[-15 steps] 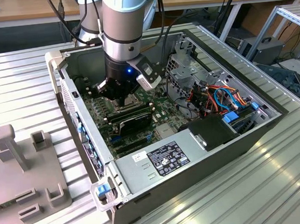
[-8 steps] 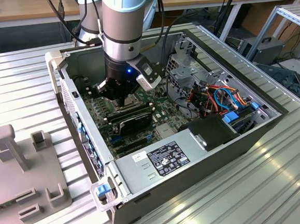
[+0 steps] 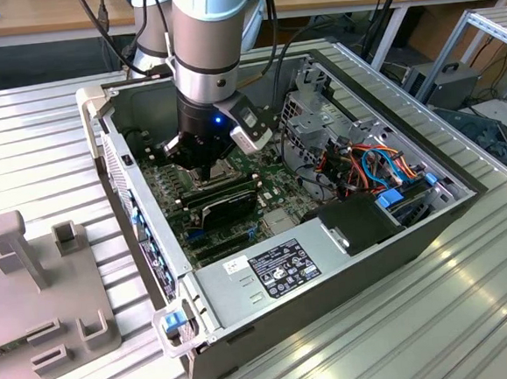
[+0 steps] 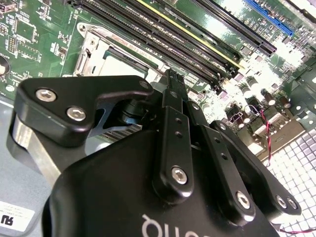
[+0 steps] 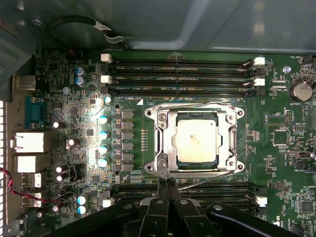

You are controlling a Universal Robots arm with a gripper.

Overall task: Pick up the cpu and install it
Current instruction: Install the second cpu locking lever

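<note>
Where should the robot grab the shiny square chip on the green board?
Probably by two opposite edges, coming straight down from above. The cpu lies flat inside the socket's metal frame, so only its top face and thin edges could be reached, and the frame seems to leave little room beside them.

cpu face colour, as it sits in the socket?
Pale silvery-grey, slightly tan in the light; the cpu sits inside the metal socket frame. Best in the first wrist view.
</note>
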